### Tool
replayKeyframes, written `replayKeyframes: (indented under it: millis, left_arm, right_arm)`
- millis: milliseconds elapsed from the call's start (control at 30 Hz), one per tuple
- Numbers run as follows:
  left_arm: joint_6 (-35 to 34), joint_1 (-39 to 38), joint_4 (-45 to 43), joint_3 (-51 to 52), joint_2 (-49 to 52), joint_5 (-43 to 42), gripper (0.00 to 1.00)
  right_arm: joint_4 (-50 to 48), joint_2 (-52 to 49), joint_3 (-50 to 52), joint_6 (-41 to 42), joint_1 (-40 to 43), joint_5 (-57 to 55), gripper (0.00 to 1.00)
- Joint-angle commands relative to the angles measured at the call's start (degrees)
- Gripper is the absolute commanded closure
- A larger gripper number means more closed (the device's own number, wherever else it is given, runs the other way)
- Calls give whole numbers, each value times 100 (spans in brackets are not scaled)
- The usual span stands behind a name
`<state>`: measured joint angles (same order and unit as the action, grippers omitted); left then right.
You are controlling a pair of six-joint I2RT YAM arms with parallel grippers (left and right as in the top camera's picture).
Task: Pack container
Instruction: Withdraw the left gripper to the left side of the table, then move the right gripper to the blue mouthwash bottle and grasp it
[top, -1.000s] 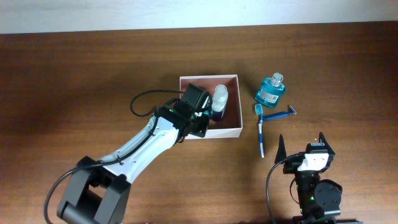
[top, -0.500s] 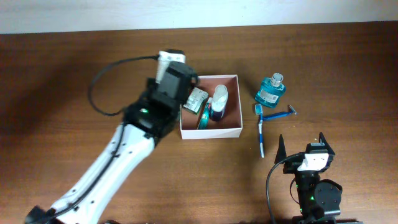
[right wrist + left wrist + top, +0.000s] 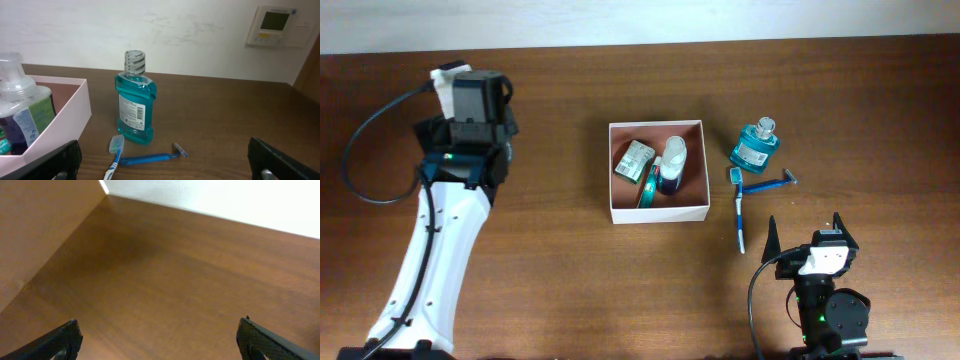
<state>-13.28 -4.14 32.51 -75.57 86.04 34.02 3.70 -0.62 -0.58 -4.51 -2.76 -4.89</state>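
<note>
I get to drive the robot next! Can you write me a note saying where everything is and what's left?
Left tool: open, empty, over bare table left of the container.
Right tool: open, empty, parked near the table's front edge.
Done: small bottle, tube and packet are in the container.
Left: mouthwash bottle, toothbrush and razor, on the table to its right.

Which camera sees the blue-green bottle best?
The right wrist view: the teal bottle stands upright, close up, cap and label showing. The overhead view shows it small, from above, near the container. The left wrist view shows table, no bottle.
</note>
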Motion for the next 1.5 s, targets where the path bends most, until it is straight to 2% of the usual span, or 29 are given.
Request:
replayKeyframes:
  millis: [0,633,767,867,1067,1200,1300,1467]
  left_arm:
    - [-20,122,149,-39,46,-348,0]
    - [-20,120,166,-39,46,-341,1]
    - [-20,120,166,-39,46,-341,1]
    - [-20,120,166,-39,46,-339,1]
    - [-20,120,166,-39,46,-339,1]
    - [-20,120,166,-39,46,-341,1]
    - [-20,120,166,-39,46,-341,1]
    - [-20,120,166,-39,46,-341,1]
  right_arm:
    - [46,42,26,7,26,-7,1]
    - [35,42,26,28,26,20,1]
    - [-785,42,26,643,17,1045,1]
    - [-933,42,26,927,17,2090,1]
    - [-1082,35,-39,800,17,2074,1]
    - [-599,-260,-562,841,17,1495,1]
    - [-151,-1248,-1672,778,17,726,1]
    - [726,-3117,-3552,780,17,468,2]
